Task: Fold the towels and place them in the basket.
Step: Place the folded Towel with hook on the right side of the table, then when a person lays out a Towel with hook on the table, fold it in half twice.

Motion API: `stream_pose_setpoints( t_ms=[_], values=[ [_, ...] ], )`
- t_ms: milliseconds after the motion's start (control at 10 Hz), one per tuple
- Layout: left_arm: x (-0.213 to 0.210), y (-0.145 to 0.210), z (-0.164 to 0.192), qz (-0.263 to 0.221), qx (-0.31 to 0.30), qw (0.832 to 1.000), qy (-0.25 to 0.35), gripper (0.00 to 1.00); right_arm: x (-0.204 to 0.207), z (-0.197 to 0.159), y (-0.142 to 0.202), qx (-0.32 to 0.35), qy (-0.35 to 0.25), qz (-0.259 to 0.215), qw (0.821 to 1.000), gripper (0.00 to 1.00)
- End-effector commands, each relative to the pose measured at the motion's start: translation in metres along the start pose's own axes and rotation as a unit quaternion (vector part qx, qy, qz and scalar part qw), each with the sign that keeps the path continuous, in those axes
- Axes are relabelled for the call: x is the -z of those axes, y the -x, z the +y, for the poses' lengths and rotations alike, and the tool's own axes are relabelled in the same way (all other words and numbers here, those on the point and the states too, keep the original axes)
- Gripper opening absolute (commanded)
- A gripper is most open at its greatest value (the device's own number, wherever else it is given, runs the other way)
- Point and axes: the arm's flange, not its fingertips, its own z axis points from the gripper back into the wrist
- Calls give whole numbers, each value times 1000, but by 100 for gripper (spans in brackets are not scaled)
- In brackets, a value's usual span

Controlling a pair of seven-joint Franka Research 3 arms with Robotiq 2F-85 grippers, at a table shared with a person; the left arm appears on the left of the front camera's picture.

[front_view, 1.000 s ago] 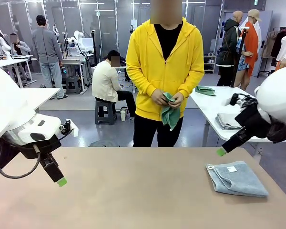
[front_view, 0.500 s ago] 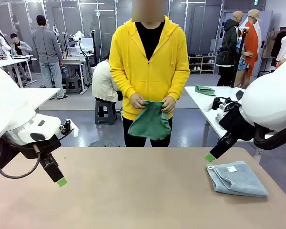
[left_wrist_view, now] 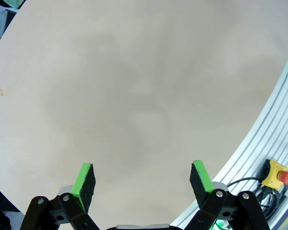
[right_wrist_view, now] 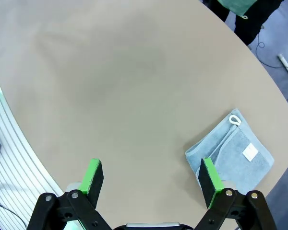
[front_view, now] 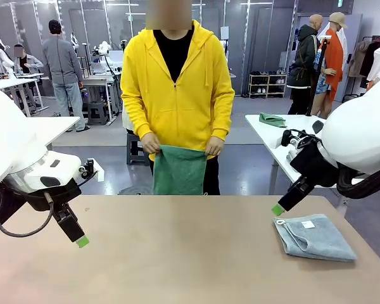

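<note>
Right gripper hovers near grey-blue towel, fingers spread wide.

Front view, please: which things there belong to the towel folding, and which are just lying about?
Job in hand:
grey-blue towel, folded on the table
green towel, held up by the person

Lying about:
green cloth on the side table

No legible text, brand or number showing anywhere. White label lying on grey-blue towel, its print reading too small to make out.
</note>
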Motion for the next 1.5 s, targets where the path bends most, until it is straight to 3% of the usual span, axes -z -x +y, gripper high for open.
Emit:
stream_pose_setpoints(
  t_ms=[0, 1400],
  values=[
    [1, -1, 0, 1, -3, 1000, -8, 100, 0, 1, -1, -2, 5, 1, 1000, 100],
    [1, -1, 0, 1, -3, 1000, -8, 100, 0, 1, -1, -2, 5, 1, 1000, 100]
  ],
)
